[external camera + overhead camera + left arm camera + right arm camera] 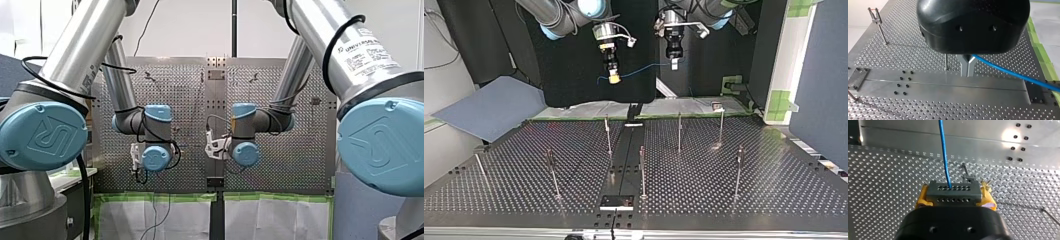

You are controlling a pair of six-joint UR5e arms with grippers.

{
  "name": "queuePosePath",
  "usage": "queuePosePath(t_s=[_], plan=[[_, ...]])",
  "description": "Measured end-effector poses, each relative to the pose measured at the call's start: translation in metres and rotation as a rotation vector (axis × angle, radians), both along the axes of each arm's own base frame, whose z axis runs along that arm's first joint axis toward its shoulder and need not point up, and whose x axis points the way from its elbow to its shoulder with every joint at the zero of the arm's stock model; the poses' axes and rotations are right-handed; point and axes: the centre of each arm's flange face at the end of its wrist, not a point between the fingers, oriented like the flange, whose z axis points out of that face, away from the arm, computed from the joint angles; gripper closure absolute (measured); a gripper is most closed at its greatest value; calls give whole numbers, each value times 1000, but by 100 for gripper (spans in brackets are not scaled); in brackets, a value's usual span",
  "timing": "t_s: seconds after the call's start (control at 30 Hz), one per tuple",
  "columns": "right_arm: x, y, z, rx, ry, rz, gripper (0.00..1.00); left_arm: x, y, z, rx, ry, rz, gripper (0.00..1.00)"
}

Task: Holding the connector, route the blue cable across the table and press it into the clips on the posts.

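In the top view both grippers hang high above the far edge of the perforated table (774,185). My right gripper (613,76), at that view's left, is shut on the grey connector (953,191) between yellow pads (922,197). The blue cable (944,152) leaves the connector and runs to my left gripper (675,61). In the left wrist view my left gripper (967,67) has its metal fingers shut on the blue cable (1010,73), which trails off beside them. Several thin posts with clips (608,135) stand on the table, all without cable.
A smooth metal strip (624,155) runs down the table's middle, with a small black plate (616,201) at the near edge. One post (946,62) stands just beside my left fingers, another clip post (966,173) just beyond the connector. A blue-grey sheet (489,110) lies off the table.
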Motion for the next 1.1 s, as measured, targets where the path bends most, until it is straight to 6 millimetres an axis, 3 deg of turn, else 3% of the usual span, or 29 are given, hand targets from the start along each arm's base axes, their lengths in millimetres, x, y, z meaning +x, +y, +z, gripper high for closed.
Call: queuePosePath(t_s=[0.3, 0.7, 1.1], plan=[[1, 16, -32, 51, 57, 23, 100, 0, 0, 0, 0, -1, 0, 100], [1, 16, -35, 55, 61, 23, 100, 0, 0, 0, 2, 2, 0, 100], [1, 16, -35, 55, 61, 24, 100, -4, 24, -14, 72, 107, 45, 100]])
